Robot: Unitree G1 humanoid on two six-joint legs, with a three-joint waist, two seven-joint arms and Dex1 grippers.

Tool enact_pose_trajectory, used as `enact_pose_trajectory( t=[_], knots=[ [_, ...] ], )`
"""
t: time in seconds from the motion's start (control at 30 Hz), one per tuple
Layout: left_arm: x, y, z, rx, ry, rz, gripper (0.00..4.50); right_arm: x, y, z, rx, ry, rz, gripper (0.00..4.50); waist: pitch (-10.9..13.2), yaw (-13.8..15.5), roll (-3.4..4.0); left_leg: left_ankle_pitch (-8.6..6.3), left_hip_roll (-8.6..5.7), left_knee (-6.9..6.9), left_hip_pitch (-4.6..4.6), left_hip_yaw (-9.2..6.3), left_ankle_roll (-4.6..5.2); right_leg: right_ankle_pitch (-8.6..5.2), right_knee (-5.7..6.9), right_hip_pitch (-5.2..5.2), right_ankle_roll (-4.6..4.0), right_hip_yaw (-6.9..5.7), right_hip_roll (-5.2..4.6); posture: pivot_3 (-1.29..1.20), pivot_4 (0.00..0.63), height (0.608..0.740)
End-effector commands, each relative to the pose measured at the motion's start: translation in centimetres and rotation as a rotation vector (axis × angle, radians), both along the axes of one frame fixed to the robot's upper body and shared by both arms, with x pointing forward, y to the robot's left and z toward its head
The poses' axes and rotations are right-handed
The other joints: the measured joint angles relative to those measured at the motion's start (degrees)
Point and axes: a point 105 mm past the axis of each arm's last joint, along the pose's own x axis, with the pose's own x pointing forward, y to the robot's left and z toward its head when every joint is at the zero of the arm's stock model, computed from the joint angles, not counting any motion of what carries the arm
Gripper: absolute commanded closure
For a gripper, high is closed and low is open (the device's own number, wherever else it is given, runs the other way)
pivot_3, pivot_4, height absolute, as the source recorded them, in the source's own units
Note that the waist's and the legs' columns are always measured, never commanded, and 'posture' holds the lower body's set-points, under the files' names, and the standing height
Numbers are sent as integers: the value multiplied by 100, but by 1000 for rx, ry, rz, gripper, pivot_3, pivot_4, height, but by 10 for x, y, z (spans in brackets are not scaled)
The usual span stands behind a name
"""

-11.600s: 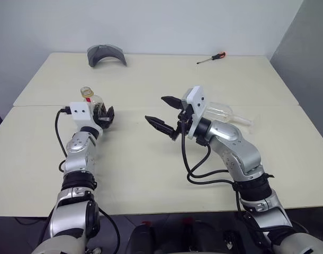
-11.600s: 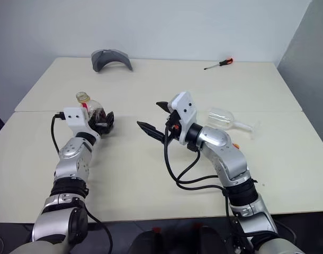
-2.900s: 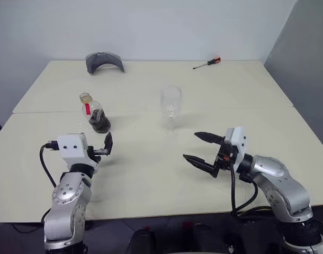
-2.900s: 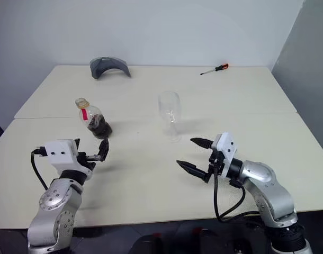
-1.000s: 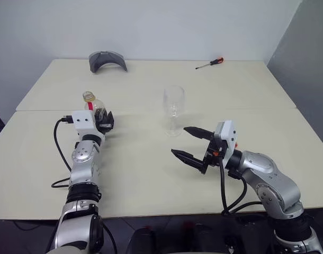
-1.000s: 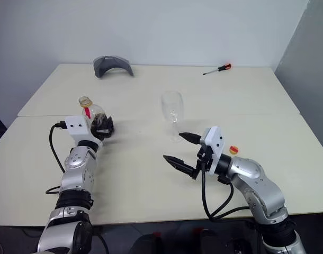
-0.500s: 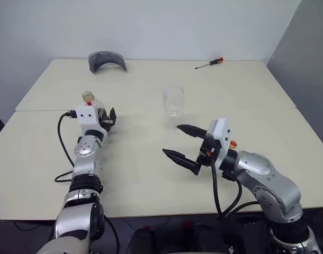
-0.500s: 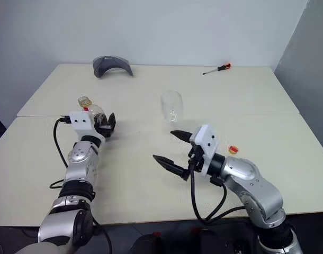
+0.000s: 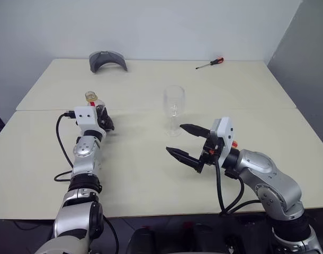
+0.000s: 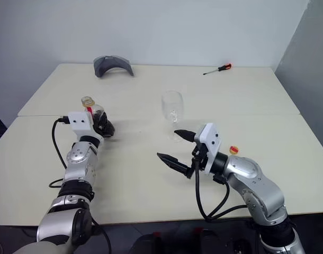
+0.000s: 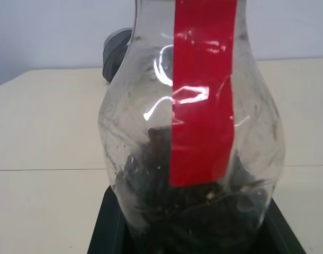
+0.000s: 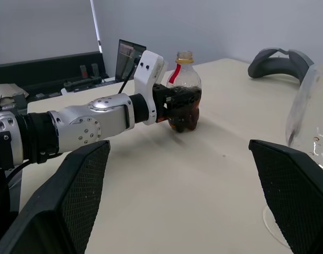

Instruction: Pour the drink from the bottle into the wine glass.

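1. So, left gripper (image 10: 103,127) was clamped on the lower body of the bottle (image 10: 91,112); bottle upright on the table (image 10: 151,203), neck uncapped; the drink (image 12: 184,115) sat dark in its lower part, red label strip (image 11: 204,90) running down its side.
2. Right gripper (image 9: 185,142) hung above the table with its jaws spread wide, holding nothing; it sat just in front of the wine glass (image 9: 173,110), apart from it.
3. Wine glass stood upright on its foot near table centre, well to the right of the bottle; bowl looked empty apart from faint marks low on the inside.
4. Progress, my read: grasp done, bottle not lifted; lift, carry across, tilt and pour all left.
5. Around: grey curved object (image 9: 107,58) at the far left edge, screwdriver (image 9: 210,63) at the far right edge, small red-and-yellow thing (image 10: 233,150) on the table by the right arm; all well off the line from bottle to glass.
6. In the way: nothing lay on the table between them; the right gripper close by the glass could crowd the pour; thin stem, so a knock from the bottle could tip it.
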Motion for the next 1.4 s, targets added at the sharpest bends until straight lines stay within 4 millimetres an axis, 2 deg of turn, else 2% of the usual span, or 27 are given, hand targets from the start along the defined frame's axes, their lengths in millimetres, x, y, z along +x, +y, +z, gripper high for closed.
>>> enact_pose_trajectory(
  t=[0.03,0.17,0.43,0.7,0.87,1.0,1.4],
  knots=[
    [6,-1,29,49,-67,-13,3458,-2,-1,6,13,-37,4,0,0,0,0,0,0,0,0,0,0,0,0,0,0,0,0,0,150,740],
    [15,-19,45,151,-64,-99,3464,2,-4,11,18,-49,-15,0,6,3,-9,0,-1,0,-4,-2,0,0,0,0,0,-7,1,0,150,740],
    [30,-59,95,307,-122,-289,3464,24,-19,34,31,-92,-88,0,12,3,-16,0,-5,6,-15,-2,-1,-1,-2,-2,1,-16,12,0,150,740],
    [37,-97,124,466,-157,-449,3464,51,-36,56,33,-139,-169,0,15,1,-16,1,-5,9,-19,5,-1,-1,0,-11,2,-9,15,0,150,740],
    [37,-120,136,578,-190,-539,3464,62,-41,59,13,-158,-192,0,16,1,-14,2,-3,26,-66,4,-2,-1,7,-45,2,-14,16,0,150,740],
    [37,-129,144,656,-216,-567,3464,67,-42,61,7,-172,-204,0,17,0,-13,2,-1,46,-76,5,-2,-1,8,-48,2,-15,16,0,150,740],
    [32,-149,141,883,-262,-625,3464,71,-35,61,14,-183,-204,0,22,1,-7,1,1,79,-91,5,-1,-1,13,-49,2,-14,29,0,150,740]
  ],
)
